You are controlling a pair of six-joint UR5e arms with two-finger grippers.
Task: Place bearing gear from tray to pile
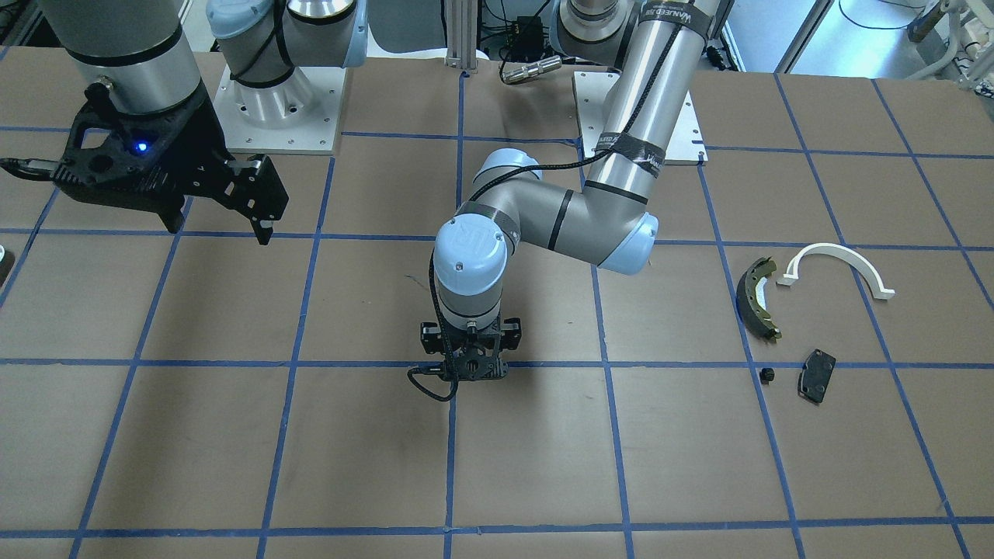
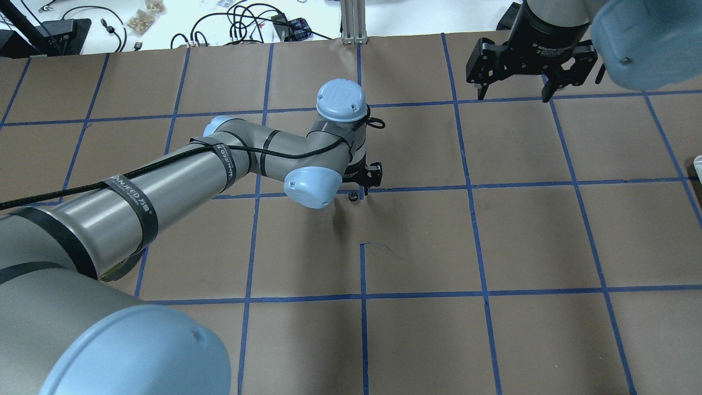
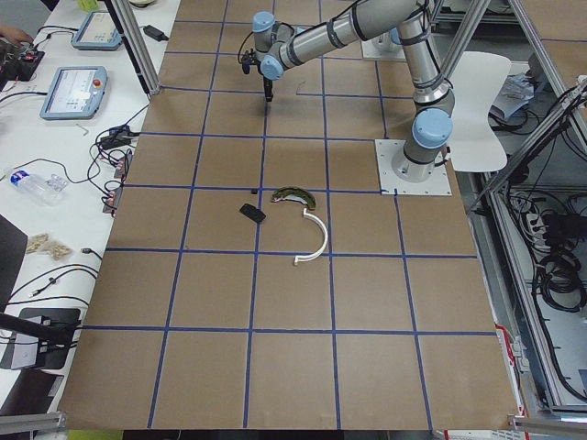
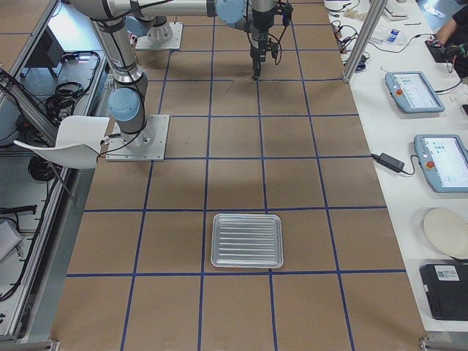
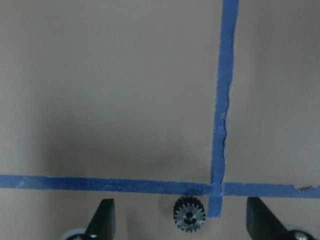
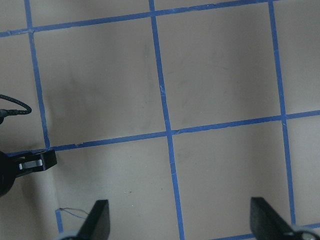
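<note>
A small black toothed bearing gear (image 5: 189,215) lies on the brown table beside a blue tape crossing; it also shows in the overhead view (image 2: 354,196). My left gripper (image 5: 182,221) points down over it, open, with its fingers wide on either side and not touching it. The pile lies apart on the table: an olive-and-black brake shoe (image 1: 759,299), a white plastic arch (image 1: 839,266), a flat black plate (image 1: 815,375) and another small black gear (image 1: 767,375). My right gripper (image 2: 513,93) hangs open and empty above the table. The silver tray (image 4: 247,240) looks empty.
My left arm's elbow and wrist (image 1: 543,225) stretch low across the table's middle. Blue tape lines grid the brown table (image 1: 311,450). Cables and tablets lie beyond the table's far edge (image 2: 236,22). A mounting post (image 2: 354,22) stands at that edge.
</note>
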